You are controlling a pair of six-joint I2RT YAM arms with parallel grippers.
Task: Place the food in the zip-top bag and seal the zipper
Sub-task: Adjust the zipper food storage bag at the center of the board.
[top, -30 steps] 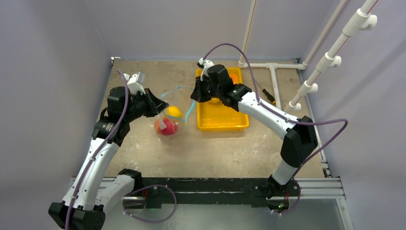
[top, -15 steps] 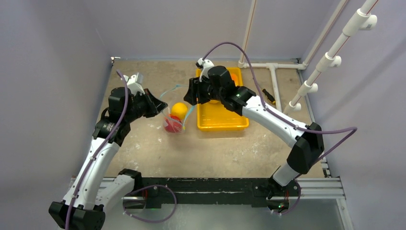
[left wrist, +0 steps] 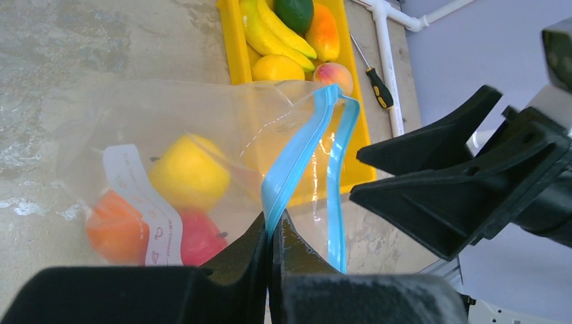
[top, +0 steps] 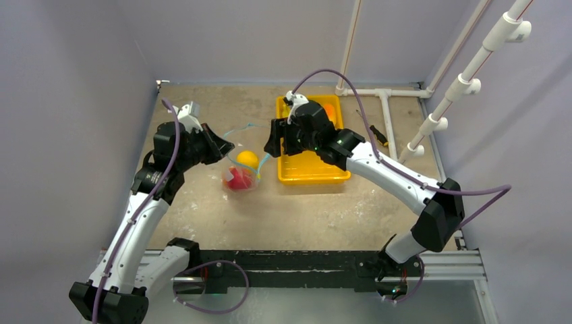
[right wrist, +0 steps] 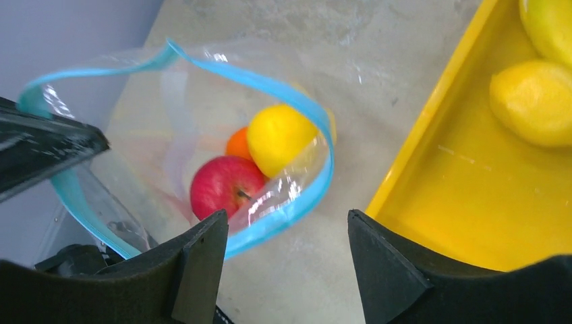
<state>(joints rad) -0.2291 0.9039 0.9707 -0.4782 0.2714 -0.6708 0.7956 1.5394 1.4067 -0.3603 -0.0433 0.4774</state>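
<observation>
The left end effector (left wrist: 272, 226) is pressed together on the teal zipper (left wrist: 297, 152) of the clear bag (left wrist: 202, 115). One side of the mouth is pinched and held up above the desk (top: 303, 209), so that the mouth is kept open in a loop. Inside the bag a lemon (right wrist: 280, 138), a red apple (right wrist: 226, 185) and an orange (right wrist: 237, 143) are seen lying together at the bottom, which rests on the desk.

Just right of the bag, the right end effector (right wrist: 287, 226) is held above the strip of desk between the bag's mouth and the tray. Its fingers are spread wide and nothing is gripped.

Further right, a yellow tray (right wrist: 459, 202) is set on the desk just beside the bag. In it lie bananas (left wrist: 276, 30), an avocado (left wrist: 293, 12), a mango (left wrist: 322, 34), a second lemon (left wrist: 278, 67) and a peach (left wrist: 334, 73). A screwdriver (left wrist: 379, 84) is seen on the desk past the tray's right side.
</observation>
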